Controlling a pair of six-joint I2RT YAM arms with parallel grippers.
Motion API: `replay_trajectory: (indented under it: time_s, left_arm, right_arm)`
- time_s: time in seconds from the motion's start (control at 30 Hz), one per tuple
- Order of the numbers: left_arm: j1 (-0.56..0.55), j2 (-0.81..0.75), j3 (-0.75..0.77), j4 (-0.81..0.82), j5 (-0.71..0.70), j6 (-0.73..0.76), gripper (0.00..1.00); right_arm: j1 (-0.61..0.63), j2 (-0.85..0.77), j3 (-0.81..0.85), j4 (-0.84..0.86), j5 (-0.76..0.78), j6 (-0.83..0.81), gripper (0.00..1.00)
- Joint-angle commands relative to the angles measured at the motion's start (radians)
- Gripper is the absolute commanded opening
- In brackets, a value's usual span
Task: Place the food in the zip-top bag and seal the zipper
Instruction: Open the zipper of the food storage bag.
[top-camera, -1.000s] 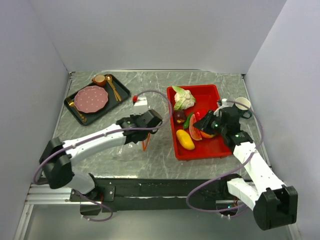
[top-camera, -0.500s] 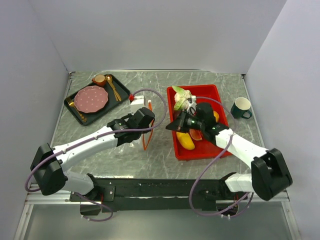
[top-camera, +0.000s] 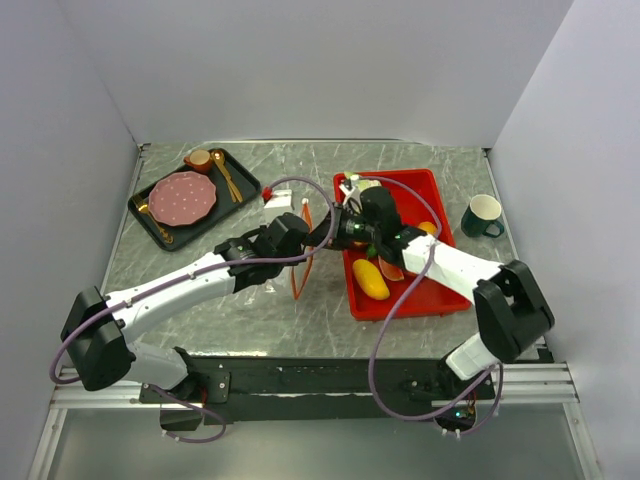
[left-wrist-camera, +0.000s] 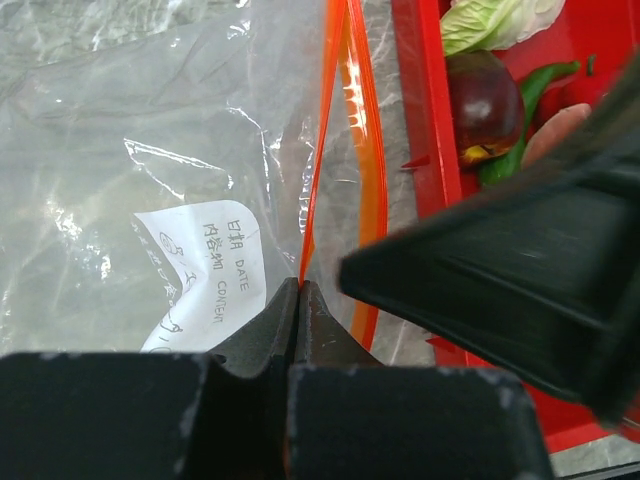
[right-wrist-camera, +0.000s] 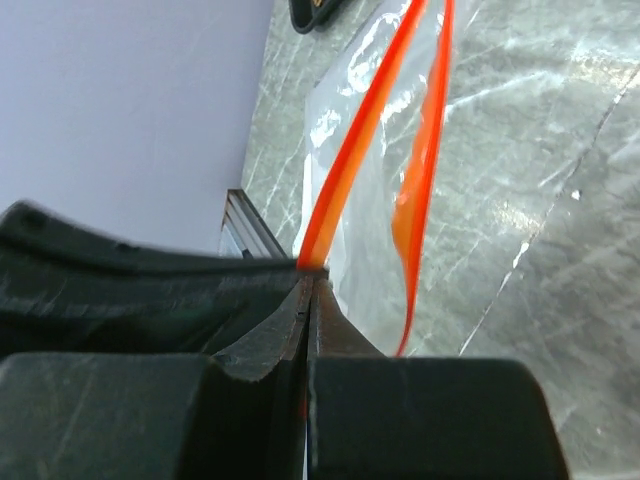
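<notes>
Presently on the grey, marble-veined worktop (top-camera: 250, 322):

- Zip-top bag (left-wrist-camera: 150, 130): clear, crinkled, floppy film with a white handwritten label (left-wrist-camera: 205, 265) inside. It sits just left of the red tray, lifted at its mouth. None of the food is inside.
- Zipper (left-wrist-camera: 325, 150): two thin, glossy orange-red strips, parted so the mouth gapes.
- Left claw (left-wrist-camera: 298, 290): black, tapered fingers pinched tight on one strip.
- Right claw (right-wrist-camera: 310, 280): black, shut and empty, close to the strips.
- Red tray (top-camera: 410, 305): rectangular, smooth plastic, raised rim. It holds the food.
- Yellow oval fruit (top-camera: 371, 279): smooth, near the tray's front left.
- Watermelon slice (top-camera: 392, 270): wedge touching the yellow fruit.
- Orange (top-camera: 430, 228): round, largely hidden by the right arm.
- Leafy vegetable (left-wrist-camera: 500, 20): white-green and ruffled, at the tray's far end.
- Dark red-purple fruit (left-wrist-camera: 483, 92): glossy and rounded, just below the leaves.
- Black tray (top-camera: 245, 180): far left, carrying a scalloped pink plate (top-camera: 182, 196) and gold cutlery.
- Dark green mug (top-camera: 482, 215): pale inside, to the right of the red tray.
</notes>
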Motion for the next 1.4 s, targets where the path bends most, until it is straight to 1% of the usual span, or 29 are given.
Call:
replay_trajectory:
  time_s: [0.0,0.1,0.23,0.27,0.3,0.37,0.43,0.5,0.6,0.63,0.73,0.83,0.97,1.0,1.07,1.1,1.13,1.27,1.3,1.37]
  left_arm:
    - [0.001,-0.019,0.025,0.051,0.037,0.025,0.01]
    - [0.002,-0.021,0.03,0.053,0.046,0.03,0.01]
    - [0.002,-0.019,0.045,0.061,0.066,0.05,0.01]
    - [0.001,-0.021,0.045,0.064,0.072,0.051,0.01]
    - [0.002,-0.025,0.045,0.067,0.073,0.053,0.01]
    - [0.002,-0.027,0.059,0.047,0.052,0.047,0.01]
    - [0.005,-0.03,0.08,0.007,0.026,0.045,0.01]
    - [0.007,-0.044,0.091,-0.027,-0.04,0.036,0.01]
    - [0.054,-0.082,0.082,-0.076,-0.066,0.012,0.01]
    - [0.091,-0.097,0.074,-0.082,-0.062,0.002,0.01]
    - [0.146,-0.154,0.042,-0.09,-0.052,-0.001,0.01]
    - [0.169,-0.197,0.024,-0.099,-0.078,0.022,0.01]
    - [0.182,-0.191,0.019,-0.099,-0.048,0.047,0.01]
    - [0.182,-0.174,0.016,-0.096,-0.042,0.048,0.01]
    - [0.182,-0.156,0.014,-0.096,-0.025,0.036,0.01]
    - [0.182,-0.142,0.004,-0.09,-0.019,0.031,0.01]
    - [0.182,-0.136,-0.002,-0.076,-0.01,0.024,0.01]
    - [0.182,-0.107,-0.01,-0.056,0.018,0.019,0.01]
    - [0.182,-0.097,-0.012,-0.05,0.027,0.022,0.01]
    - [0.183,-0.09,-0.013,-0.042,0.038,0.031,0.01]
  right_arm:
    - [0.016,0.054,0.063,0.023,-0.024,-0.01,0.0]
    - [0.035,0.094,0.106,-0.047,0.004,-0.034,0.0]
    - [0.045,0.129,0.104,0.018,-0.034,-0.013,0.0]
    - [0.052,0.141,0.117,0.012,-0.036,-0.014,0.0]
    - [0.055,0.152,0.13,-0.029,-0.019,-0.031,0.0]
    - [0.065,0.184,0.167,-0.086,0.025,-0.045,0.0]
    - [0.065,0.201,0.157,-0.124,0.079,-0.054,0.0]
    - [0.063,0.21,0.152,-0.168,0.119,-0.062,0.0]
    - [0.063,0.25,0.177,-0.233,0.159,-0.088,0.0]
    - [0.062,0.261,0.177,-0.236,0.165,-0.091,0.0]
    - [0.063,0.27,0.174,-0.235,0.19,-0.109,0.0]
    - [0.06,0.304,0.209,-0.27,0.197,-0.133,0.0]
    - [0.062,0.312,0.22,-0.239,0.161,-0.145,0.0]
    - [0.062,0.307,0.22,-0.212,0.135,-0.151,0.0]
    - [0.062,0.281,0.226,-0.206,0.133,-0.156,0.0]
    - [0.062,0.269,0.227,-0.201,0.133,-0.165,0.02]
    - [0.063,0.241,0.227,-0.199,0.142,-0.166,0.09]
    - [0.065,0.197,0.227,-0.183,0.171,-0.162,0.11]
    - [0.063,0.198,0.227,-0.146,0.167,-0.154,0.11]
    - [0.063,0.219,0.25,-0.147,0.168,-0.151,0.11]
